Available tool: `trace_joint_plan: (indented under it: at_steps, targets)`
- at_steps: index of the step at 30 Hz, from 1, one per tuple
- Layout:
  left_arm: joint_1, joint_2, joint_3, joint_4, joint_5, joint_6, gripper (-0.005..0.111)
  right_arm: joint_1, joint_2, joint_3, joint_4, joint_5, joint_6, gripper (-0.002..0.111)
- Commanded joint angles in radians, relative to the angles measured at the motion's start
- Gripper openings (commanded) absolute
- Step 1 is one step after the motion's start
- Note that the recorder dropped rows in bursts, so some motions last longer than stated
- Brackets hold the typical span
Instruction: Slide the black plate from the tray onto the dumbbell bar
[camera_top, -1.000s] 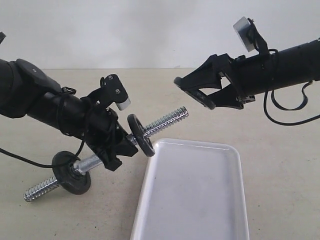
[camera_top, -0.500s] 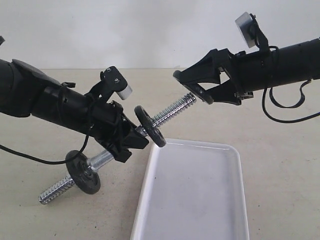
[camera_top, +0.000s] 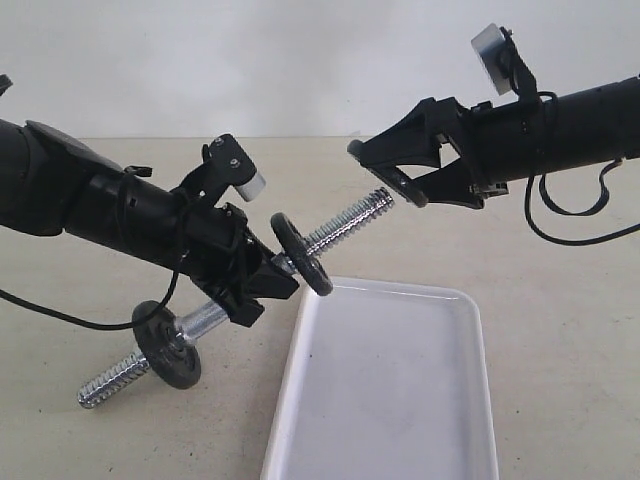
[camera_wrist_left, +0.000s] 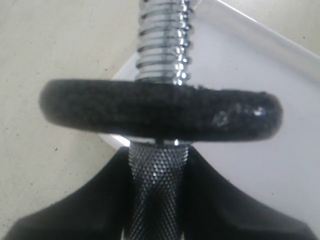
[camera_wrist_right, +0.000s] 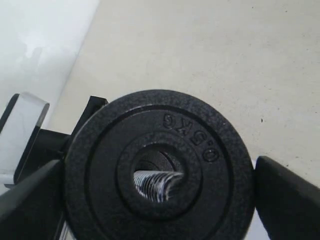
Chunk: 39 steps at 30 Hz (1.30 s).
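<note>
1. 1 bench (camera_top: 560, 330) carries 1 white tray (camera_top: 400, 400), which holds no plate.
2. 1 dumbbell bar (camera_top: 345, 225) lies tilted, its long axis rising toward the right tool (camera_top: 385, 172). That tool stands wide and holds a black plate, just beyond the threaded tip.
3. There are 3 plates. One black plate (camera_top: 302, 256) sits on the bar against the left tool (camera_top: 262, 283), which clamps the knurled middle. The second plate (camera_top: 165, 345) sits near the lower end.
</note>
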Motion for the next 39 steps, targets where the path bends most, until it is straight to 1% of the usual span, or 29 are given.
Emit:
trace_joint_plan:
  at_steps: [1,12,15,21,24,31,39]
  targets:
    - [0.0,-0.041,-0.028,-0.105,0.065,0.021,0.004,-0.001,-0.015,-0.002,0.05,0.036,-0.011,0.0]
    - [0.002,-0.045,-0.028,-0.114,0.065,0.053,0.004,-0.001,-0.015,-0.002,0.048,0.026,-0.011,0.0]
    - [0.002,-0.045,-0.028,-0.16,0.065,0.091,0.004,-0.001,-0.015,-0.002,0.045,0.027,-0.011,0.0]
    - [0.002,-0.045,-0.028,-0.166,0.06,0.124,0.004,-0.001,-0.015,-0.002,0.028,0.017,-0.011,0.0]
    - [0.002,-0.045,-0.028,-0.216,0.039,0.15,0.004,-0.001,-0.015,-0.002,-0.007,0.021,-0.003,0.0]
    - [0.002,-0.045,-0.028,-0.236,0.03,0.169,0.004,-0.001,-0.015,-0.002,-0.002,0.045,0.001,0.0]
    - [0.059,-0.045,-0.028,-0.244,0.055,0.129,0.004,-0.001,-0.015,-0.002,-0.002,0.061,0.001,0.0]
